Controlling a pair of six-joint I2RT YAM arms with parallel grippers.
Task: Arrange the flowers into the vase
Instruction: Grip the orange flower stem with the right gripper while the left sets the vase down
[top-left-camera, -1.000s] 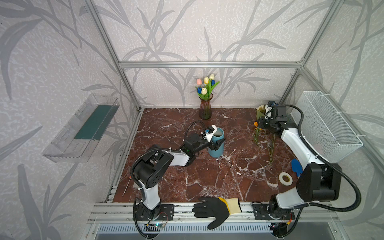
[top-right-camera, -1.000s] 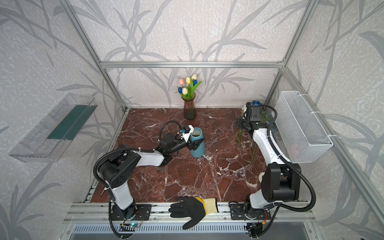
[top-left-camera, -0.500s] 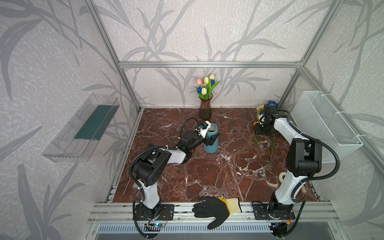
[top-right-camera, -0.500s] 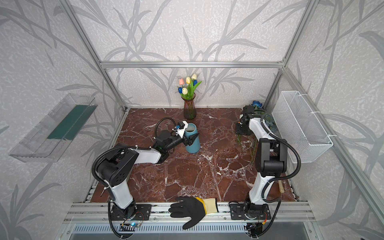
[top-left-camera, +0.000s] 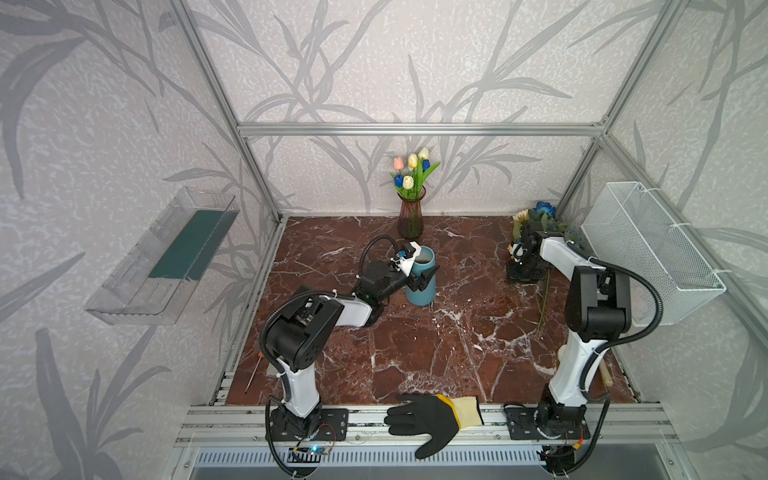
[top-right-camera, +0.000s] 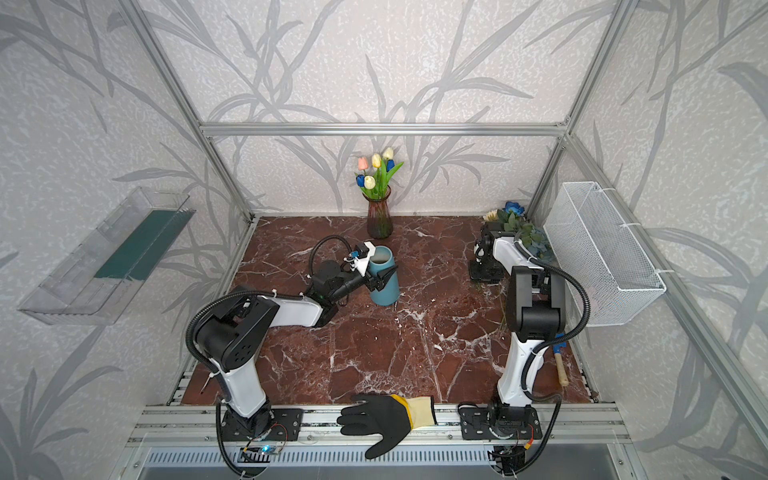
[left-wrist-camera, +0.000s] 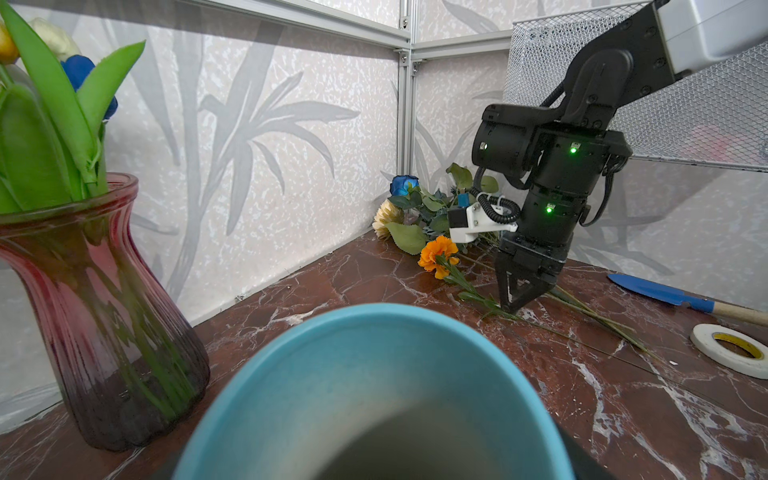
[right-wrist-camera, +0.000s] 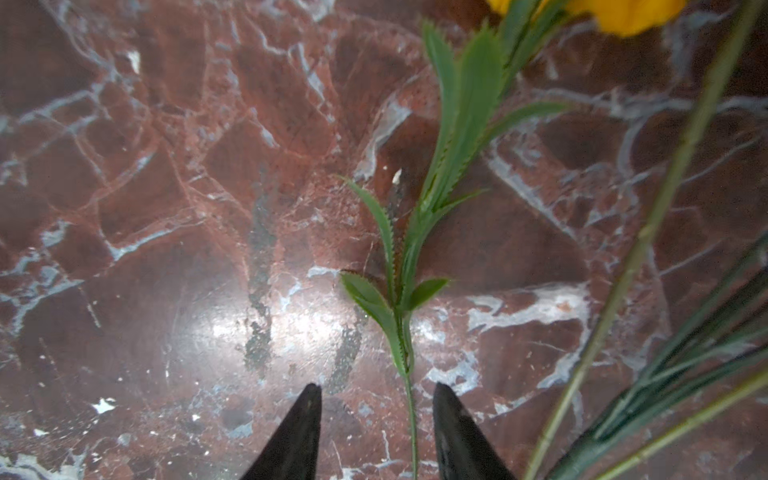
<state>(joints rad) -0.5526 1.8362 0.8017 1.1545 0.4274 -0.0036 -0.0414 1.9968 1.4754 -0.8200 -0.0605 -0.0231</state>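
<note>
A blue vase (top-left-camera: 422, 286) (top-right-camera: 384, 286) stands mid-table with my left gripper (top-left-camera: 422, 276) shut round its upper part; its open mouth (left-wrist-camera: 374, 374) fills the left wrist view. Loose flowers (top-left-camera: 536, 216) (left-wrist-camera: 415, 208) lie in the back right corner, stems toward the front. An orange marigold (left-wrist-camera: 438, 255) lies nearest. My right gripper (right-wrist-camera: 376, 399) (left-wrist-camera: 517, 305) points straight down, open, with the marigold's thin stem (right-wrist-camera: 399, 291) between its fingertips, close to the table. A red glass vase (top-left-camera: 410, 216) (left-wrist-camera: 104, 311) at the back wall holds tulips (top-left-camera: 411, 172).
A white wire basket (top-left-camera: 648, 249) hangs on the right wall above the flowers. A blue trowel (left-wrist-camera: 665, 295) and a tape roll (left-wrist-camera: 731, 349) lie at the right. A black glove (top-left-camera: 432, 419) rests on the front rail. A clear shelf (top-left-camera: 166, 257) hangs on the left wall.
The right arm has folded its elbow up and brought its gripper down over the marigold stem. The left gripper has shifted the blue vase slightly toward the back left.
</note>
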